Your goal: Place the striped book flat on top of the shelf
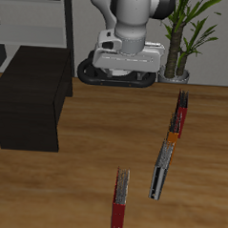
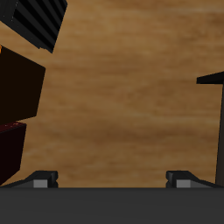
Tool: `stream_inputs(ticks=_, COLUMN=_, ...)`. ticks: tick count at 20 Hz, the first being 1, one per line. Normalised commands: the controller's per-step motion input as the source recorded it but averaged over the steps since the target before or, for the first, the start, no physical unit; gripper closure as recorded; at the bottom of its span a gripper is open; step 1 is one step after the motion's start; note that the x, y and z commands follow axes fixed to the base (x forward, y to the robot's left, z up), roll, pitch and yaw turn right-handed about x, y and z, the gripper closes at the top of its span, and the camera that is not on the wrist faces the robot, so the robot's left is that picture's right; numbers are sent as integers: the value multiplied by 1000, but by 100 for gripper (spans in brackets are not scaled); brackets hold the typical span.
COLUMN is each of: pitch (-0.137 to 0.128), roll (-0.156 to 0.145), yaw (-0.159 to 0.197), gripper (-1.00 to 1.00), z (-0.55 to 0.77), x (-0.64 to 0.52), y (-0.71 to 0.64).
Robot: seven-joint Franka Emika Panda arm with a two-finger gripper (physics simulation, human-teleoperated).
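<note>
1. The fingers (image 2: 44,178) stand wide apart in the wrist view, with only bare table (image 2: 122,87) between them. They are open and grip nothing.
2. In the exterior view the gripper (image 1: 116,76) hangs at the top centre of the frame, just before the robot's base and well apart from every book.
3. The shelf (image 1: 31,97) fills the left edge of the frame. I see its flat black top and its front face, and I cannot see inside it. In the wrist view only a dark corner of the shelf (image 2: 215,80) shows.
4. I count four books, all standing on edge on the table and none touching the shelf.
5. The striped book (image 1: 159,178) is at the lower right of centre, dark grey edge-on. The wrist view shows its black and white stripes (image 2: 37,22).
6. The orange book (image 1: 179,115) stands just behind it, almost in one line with it, nearer the plant. Its edge shows plain orange.
7. One red book (image 1: 120,202) stands alone at the bottom centre, nearest the table's front edge; another stands just behind the orange one.
8. One pot (image 1: 180,74) at the upper right holds one green plant (image 1: 193,25).
9. One grey open rack (image 1: 36,16) stands at the upper left, behind the shelf. I cannot make out what its levels carry.
</note>
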Motion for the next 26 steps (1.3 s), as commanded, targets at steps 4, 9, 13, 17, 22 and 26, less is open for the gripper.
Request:
stream_inputs(ticks=4, pitch=-36, roll=10, yaw=10, gripper=-100, z=137, x=246, y=360)
stream_inputs(ticks=9, pitch=-42, roll=4, yaw=31, gripper=-100, z=95, x=226, y=317)
stream_inputs(ticks=13, pitch=-36, roll=-25, yaw=18, gripper=-100, z=101, x=387, y=395)
stream_inputs(ticks=17, pitch=-45, roll=-19, yaw=4, gripper=-100, z=70, x=274, y=250)
stream_inputs(ticks=22, pitch=-44, roll=1, yaw=14, gripper=-100, z=48, x=322, y=229)
stream_inputs(ticks=26, pitch=-24, roll=36, yaw=-9, gripper=-100, z=-7, x=395, y=201)
